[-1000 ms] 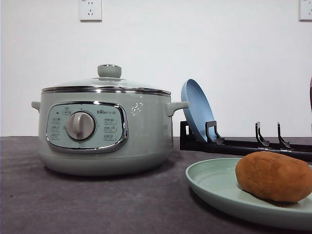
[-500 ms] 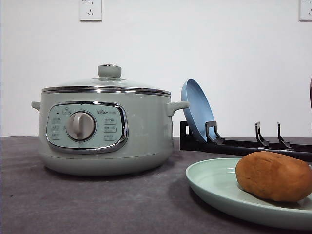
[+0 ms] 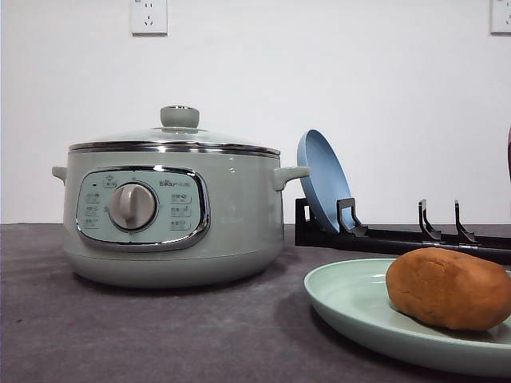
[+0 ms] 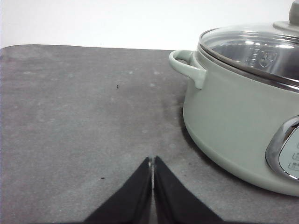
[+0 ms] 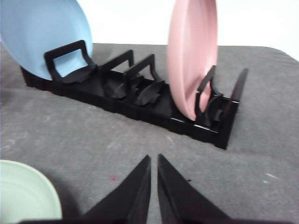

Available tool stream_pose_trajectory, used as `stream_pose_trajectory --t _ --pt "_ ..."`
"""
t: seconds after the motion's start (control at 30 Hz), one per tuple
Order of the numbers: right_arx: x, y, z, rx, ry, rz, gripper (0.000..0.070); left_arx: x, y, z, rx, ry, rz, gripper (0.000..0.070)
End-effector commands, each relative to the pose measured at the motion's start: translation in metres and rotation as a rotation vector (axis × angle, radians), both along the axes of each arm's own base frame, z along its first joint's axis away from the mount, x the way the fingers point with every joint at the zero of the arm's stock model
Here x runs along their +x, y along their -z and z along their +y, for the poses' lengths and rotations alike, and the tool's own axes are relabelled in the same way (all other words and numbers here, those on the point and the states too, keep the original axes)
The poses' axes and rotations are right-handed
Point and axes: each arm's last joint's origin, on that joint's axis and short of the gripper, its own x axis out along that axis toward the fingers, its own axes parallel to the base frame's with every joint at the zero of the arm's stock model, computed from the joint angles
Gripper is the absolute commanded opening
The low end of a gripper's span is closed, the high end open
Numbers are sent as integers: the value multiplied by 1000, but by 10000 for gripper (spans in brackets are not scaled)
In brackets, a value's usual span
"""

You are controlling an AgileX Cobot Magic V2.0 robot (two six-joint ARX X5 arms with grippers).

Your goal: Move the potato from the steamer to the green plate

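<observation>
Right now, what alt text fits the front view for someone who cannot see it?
A potato lies on a green plate at right on a dark table. At left stands a lidded steamer; behind, a blue plate stands in a black rack.

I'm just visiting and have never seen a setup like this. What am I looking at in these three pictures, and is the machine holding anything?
It is a two-armed robot at a dark table. One picture looks forward over the table; the other two come from cameras on each wrist, so the black wedges at their lower edge are the claws. The left claw is closed and empty, near the lidded steamer. The right claw looks nearly closed and is empty too, facing a black dish rack holding a blue plate and a pink plate on edge. The potato already lies on the green plate, so nothing is being held.
</observation>
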Motion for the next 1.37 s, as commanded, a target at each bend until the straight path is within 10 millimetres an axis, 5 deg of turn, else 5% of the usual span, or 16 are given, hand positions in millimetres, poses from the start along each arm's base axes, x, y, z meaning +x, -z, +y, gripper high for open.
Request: stream_pose_trajectory --t 0.0,1.33 --pt "0 2 1 8 -9 11 14 1 7 0 12 11 24 0" --pt "0 0 2 17 -16 -14 14 1 7 0 12 11 24 0"
